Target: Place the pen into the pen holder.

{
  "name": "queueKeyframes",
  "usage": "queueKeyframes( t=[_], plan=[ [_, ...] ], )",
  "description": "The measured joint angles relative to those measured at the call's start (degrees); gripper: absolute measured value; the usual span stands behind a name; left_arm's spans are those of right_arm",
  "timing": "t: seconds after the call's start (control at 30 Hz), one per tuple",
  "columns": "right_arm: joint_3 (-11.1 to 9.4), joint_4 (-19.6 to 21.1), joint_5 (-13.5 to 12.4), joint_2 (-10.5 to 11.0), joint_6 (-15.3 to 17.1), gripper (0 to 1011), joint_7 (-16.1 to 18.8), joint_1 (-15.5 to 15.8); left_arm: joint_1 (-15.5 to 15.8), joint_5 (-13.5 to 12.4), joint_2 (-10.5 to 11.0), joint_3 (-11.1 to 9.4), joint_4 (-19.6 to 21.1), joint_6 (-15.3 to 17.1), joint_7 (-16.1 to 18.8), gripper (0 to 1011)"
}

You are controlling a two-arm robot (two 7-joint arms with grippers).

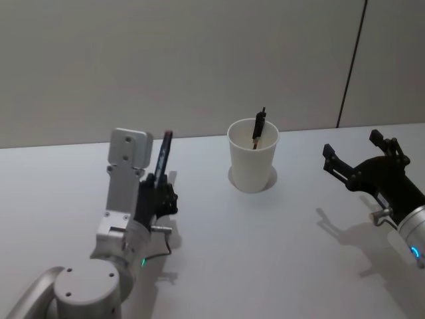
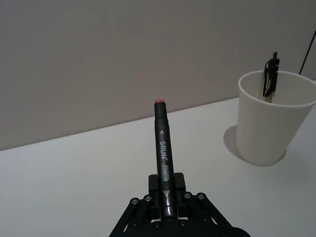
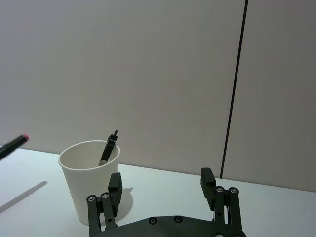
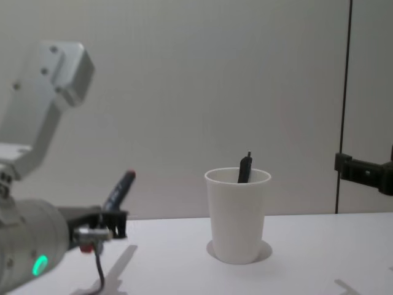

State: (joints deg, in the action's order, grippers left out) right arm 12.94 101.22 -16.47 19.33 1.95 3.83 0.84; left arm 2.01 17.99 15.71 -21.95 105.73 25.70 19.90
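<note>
A black pen (image 1: 164,151) with a red end cap stands upright and slightly tilted above the table, and my left gripper (image 1: 159,184) is shut on its lower end. The left wrist view shows this pen (image 2: 163,150) rising from the gripper (image 2: 167,192). To its right stands the pen holder (image 1: 252,163), a white paper cup (image 2: 269,123) (image 4: 237,215), with another dark pen (image 1: 258,126) leaning inside it. The held pen (image 4: 120,190) is left of the cup and apart from it. My right gripper (image 1: 350,145) hovers open to the right of the cup, with nothing between its fingers (image 3: 114,185).
The white table (image 1: 265,266) stretches bare around the cup. A plain grey wall (image 1: 199,60) rises behind the table's far edge, with a dark vertical seam (image 3: 236,89) at the right.
</note>
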Motion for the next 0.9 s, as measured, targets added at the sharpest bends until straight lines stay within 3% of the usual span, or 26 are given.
queueKeyframes(
  t=[0.33,0.5,0.9],
  plan=[
    [0.0,0.0,0.0,0.0,0.0,1001,0.0,0.0,-1.1,-1.8,2.7,1.8,2.3,-7.4,-2.8,176],
    [0.0,0.0,0.0,0.0,0.0,1001,0.0,0.0,-1.5,-2.3,4.4,3.0,3.3,-12.5,-6.2,177],
    [0.0,0.0,0.0,0.0,0.0,1001,0.0,0.0,-1.0,-1.6,6.2,4.5,3.5,-21.0,-14.9,177]
  ],
)
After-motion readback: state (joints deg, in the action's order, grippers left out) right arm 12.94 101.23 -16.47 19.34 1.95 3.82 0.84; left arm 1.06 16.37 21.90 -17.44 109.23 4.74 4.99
